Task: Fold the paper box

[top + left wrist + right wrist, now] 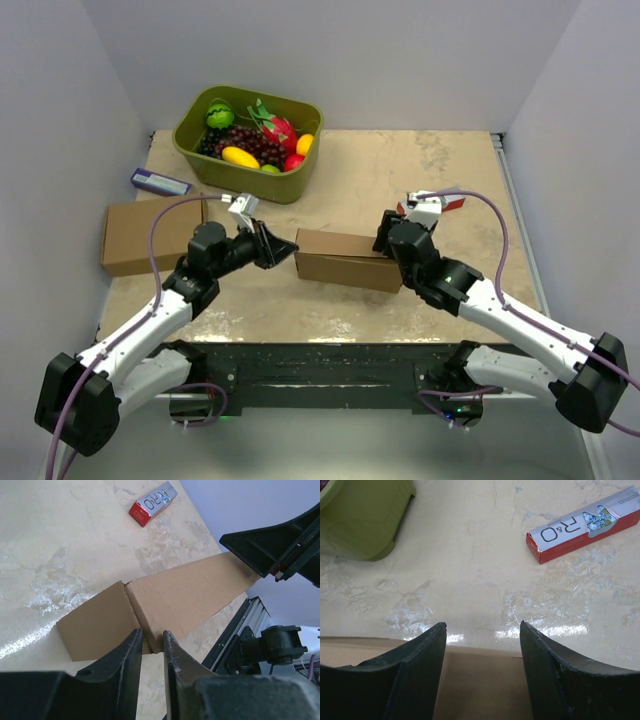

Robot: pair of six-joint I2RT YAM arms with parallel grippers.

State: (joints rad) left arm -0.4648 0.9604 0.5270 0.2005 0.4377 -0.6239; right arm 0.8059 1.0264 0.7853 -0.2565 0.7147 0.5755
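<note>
The paper box (340,258) is brown cardboard, standing upright mid-table between my two arms. My left gripper (288,249) sits at its left end. In the left wrist view that gripper (152,632) is nearly closed, with the near corner edge of the box (185,592) pinched between its tips. My right gripper (386,240) is at the right end. The right wrist view shows its jaws (482,625) open over the top face of the box (480,680), tips reaching the far edge, nothing between them.
A second brown cardboard box (150,236) lies at the left. A green tub of fruit (248,128) stands at the back. A small blue packet (160,182) lies near it, and a red and white carton (582,525) lies beyond the box at the right.
</note>
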